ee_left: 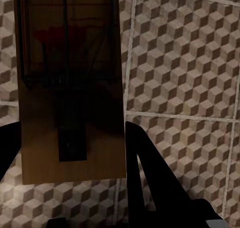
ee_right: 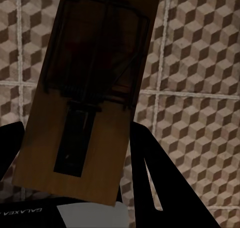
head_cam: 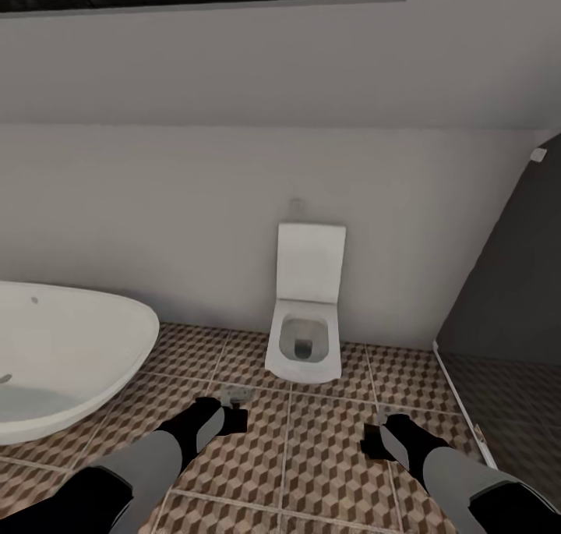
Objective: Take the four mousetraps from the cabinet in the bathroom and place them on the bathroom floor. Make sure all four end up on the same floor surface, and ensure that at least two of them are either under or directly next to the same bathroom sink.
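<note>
Each of my two grippers holds a mousetrap above the bathroom floor (head_cam: 327,448). In the left wrist view a tan wooden mousetrap (ee_left: 70,88) with dark wire parts sits between the black fingers (ee_left: 150,178) of my left gripper (ee_left: 72,148), which is shut on it. My right gripper (ee_right: 75,153) is shut on another mousetrap (ee_right: 90,98), which is tilted slightly. In the head view the left gripper (head_cam: 230,419) carries its mousetrap (head_cam: 238,395) near the bathtub, and the right gripper (head_cam: 374,440) hangs at the lower right. The cabinet and the sink are out of view.
A white oval bathtub (head_cam: 62,362) fills the left side. A white toilet (head_cam: 305,339) stands against the far wall straight ahead. A dark shower enclosure (head_cam: 506,300) with a pale floor threshold (head_cam: 460,401) closes off the right. Cube-patterned tiles lie between them.
</note>
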